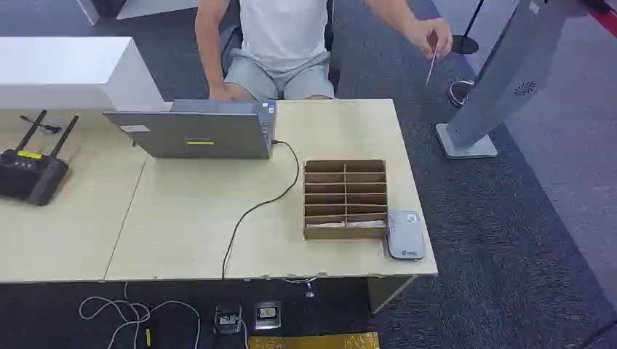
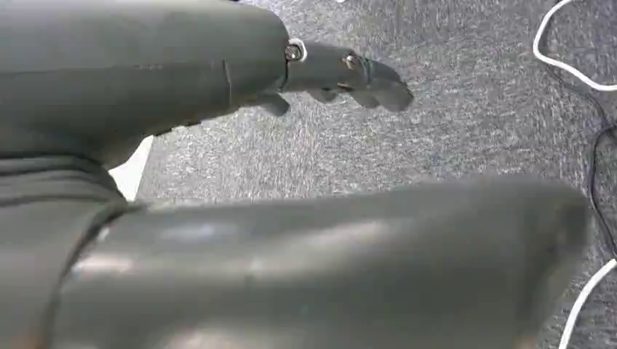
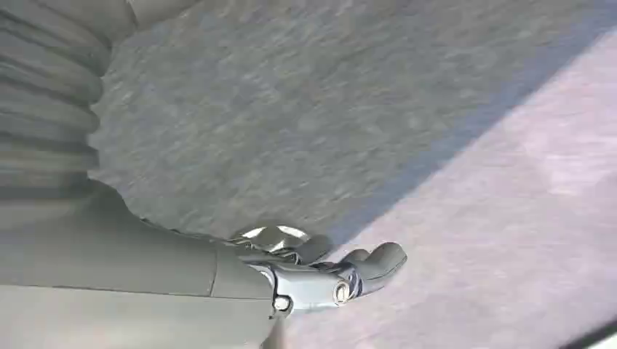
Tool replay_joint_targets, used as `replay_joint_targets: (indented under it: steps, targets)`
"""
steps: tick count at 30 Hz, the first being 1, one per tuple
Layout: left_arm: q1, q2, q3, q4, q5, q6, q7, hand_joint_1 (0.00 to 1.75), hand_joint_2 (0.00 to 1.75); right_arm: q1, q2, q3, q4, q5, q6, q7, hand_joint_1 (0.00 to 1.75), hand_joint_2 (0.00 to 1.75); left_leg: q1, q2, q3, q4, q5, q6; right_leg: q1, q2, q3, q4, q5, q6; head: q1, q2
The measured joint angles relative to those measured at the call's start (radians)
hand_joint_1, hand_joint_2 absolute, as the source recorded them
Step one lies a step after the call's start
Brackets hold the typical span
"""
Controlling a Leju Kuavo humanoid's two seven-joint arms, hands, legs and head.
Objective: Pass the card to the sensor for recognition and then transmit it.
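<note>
**Q:** where's the card right now?

**Me:** Head cam has it. A person (image 1: 284,43) sitting behind the table (image 1: 189,218) is holding the card (image 1: 431,67) up in one raised hand (image 1: 429,35), out past the table's far right corner, near the grey kiosk stand (image 1: 502,80). The sensor (image 1: 405,234) sits on the table just beside the cardboard slot box (image 1: 345,199); a laptop (image 1: 193,129) and a router (image 1: 29,171) are further left.

**Q:** and your hands?

**Me:** That's wrist cam stuff. My left hand (image 2: 218,80) hangs over grey carpet (image 2: 436,138) with white cables (image 2: 567,58), fingers (image 2: 364,76) loosely apart, nothing in them. My right hand (image 3: 305,280) hangs over carpet and a paler floor strip (image 3: 524,218), fingers (image 3: 378,262) a bit curled but apart, also empty.
</note>
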Motion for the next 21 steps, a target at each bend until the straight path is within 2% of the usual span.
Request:
replay_joint_targets:
  steps: [7,11,15,18,21]
  targets:
    - [0.0,-0.006,0.0,0.0,-0.006,-0.001,-0.011,0.0,0.0,-0.125,-0.048,0.045,-0.024,-0.071,0.004,-0.064,0.0,1.75,0.0,-0.001,-0.001,0.0,0.0,0.0,0.0,-0.001,0.0,0.0,0.0,0.0,0.0,0.0]
    - [0.0,-0.006,0.0,0.0,-0.013,-0.001,-0.022,0.0,0.0,-0.187,-0.072,0.099,-0.05,-0.137,0.0,-0.113,0.0,1.75,0.0,-0.002,-0.001,0.0,0.0,0.0,0.0,-0.002,0.0,0.0,0.0,0.0,0.0,0.0]
    - [0.0,-0.005,0.0,0.0,-0.021,-0.001,-0.031,0.0,0.0,-0.247,-0.087,0.208,-0.108,-0.306,0.008,-0.113,0.0,1.75,0.0,-0.002,-0.001,0.0,0.001,0.001,0.0,-0.004,0.0,0.0,0.0,0.0,0.0,0.0]
    - [0.0,-0.004,0.0,0.0,-0.025,-0.002,-0.032,0.0,0.0,-0.265,-0.096,0.308,-0.176,-0.435,-0.008,-0.065,0.0,1.75,0.0,-0.004,-0.002,0.0,0.001,0.001,0.0,-0.005,0.0,0.0,0.0,0.0,0.0,0.0]
    - [-0.001,-0.002,0.0,0.0,-0.028,-0.004,-0.032,0.0,0.0,-0.272,-0.106,0.446,-0.282,-0.545,-0.052,-0.028,0.0,1.75,0.0,-0.003,-0.002,0.0,0.001,0.001,0.0,-0.005,0.0,0.001,0.0,0.0,0.0,0.0]
